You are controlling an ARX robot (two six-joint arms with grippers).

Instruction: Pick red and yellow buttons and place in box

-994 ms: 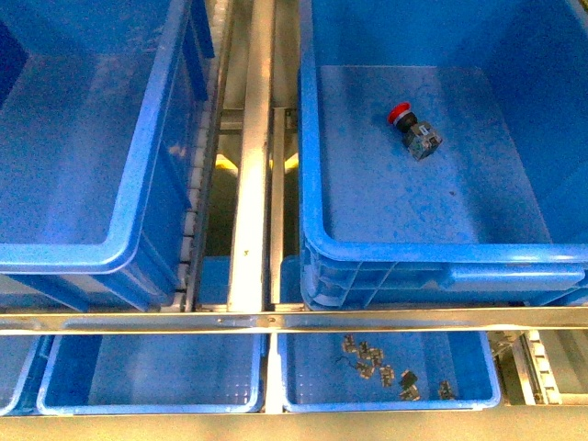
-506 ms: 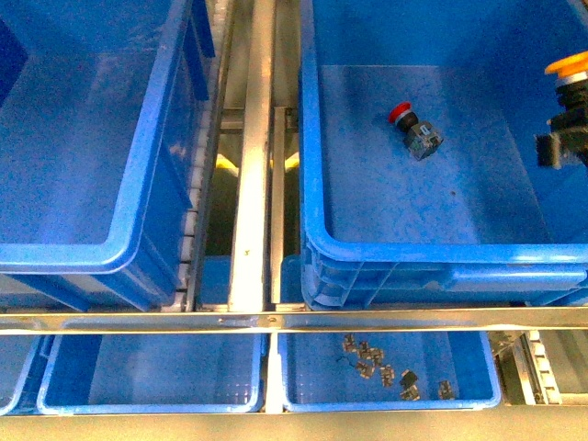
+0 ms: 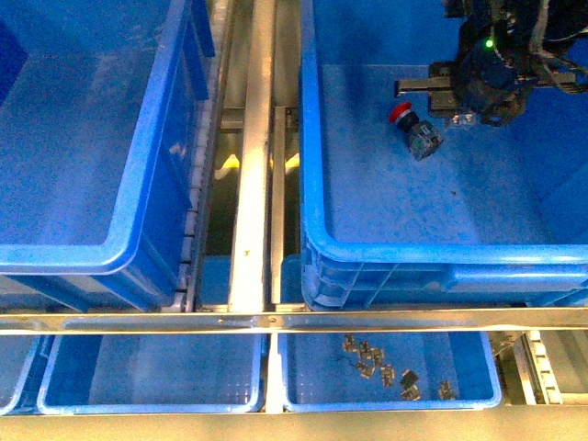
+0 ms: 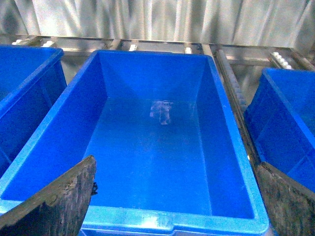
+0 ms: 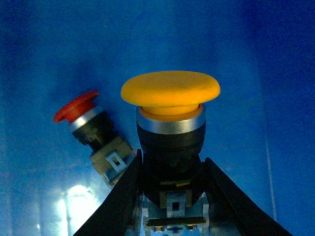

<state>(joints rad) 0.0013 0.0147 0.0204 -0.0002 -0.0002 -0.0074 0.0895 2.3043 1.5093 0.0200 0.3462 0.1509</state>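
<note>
Blue box (image 3: 317, 230) floor: red button (image 3: 401, 114) lying beside right claw (image 5: 170, 196) pinching yellow button (image 5: 170, 93); left claw (image 4: 172, 206) apparently spread.

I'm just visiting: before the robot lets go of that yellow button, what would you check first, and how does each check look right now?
1. Yellow button firmly held by the right claw: ok, fingers press its black body on both sides.
2. Right claw above the big box: ok.
3. Drop spot free of the red button: cannot tell, it lies close beside.
4. Red button already in the box: ok.
5. Left claw out of the way: ok, open over another, empty bin.
6. Drop height: cannot tell.
</note>
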